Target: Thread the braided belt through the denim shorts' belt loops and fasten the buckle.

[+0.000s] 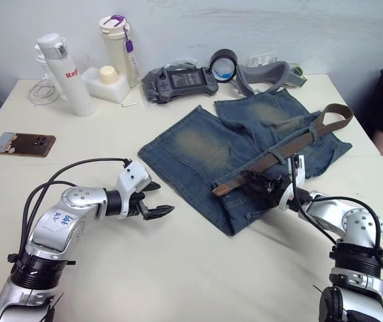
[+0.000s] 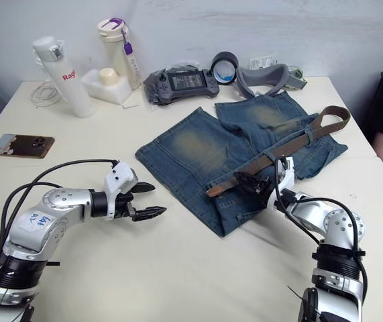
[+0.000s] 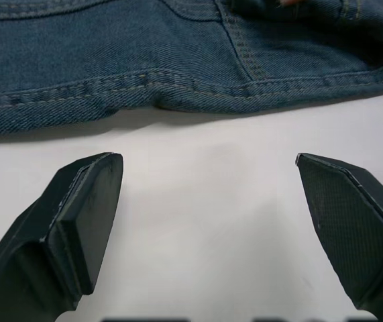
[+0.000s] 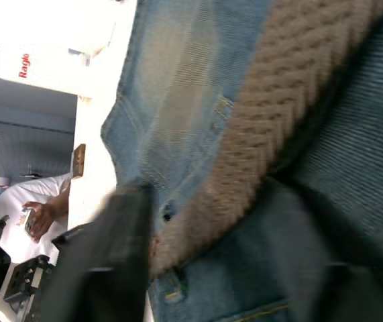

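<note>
Threading is judged underway: the braided belt [image 1: 278, 157] lies along the denim shorts [image 1: 204, 157] waistband, between the right gripper's closing fingers; the left gripper [image 1: 152, 204], spread wide beside the shorts, should next steady them

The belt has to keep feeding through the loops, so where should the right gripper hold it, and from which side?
Probably the free end of the belt, lying flat past the waistband of the shorts. Come from the near side with the right gripper, fingers across the narrow strap, clear of the loop.
</note>
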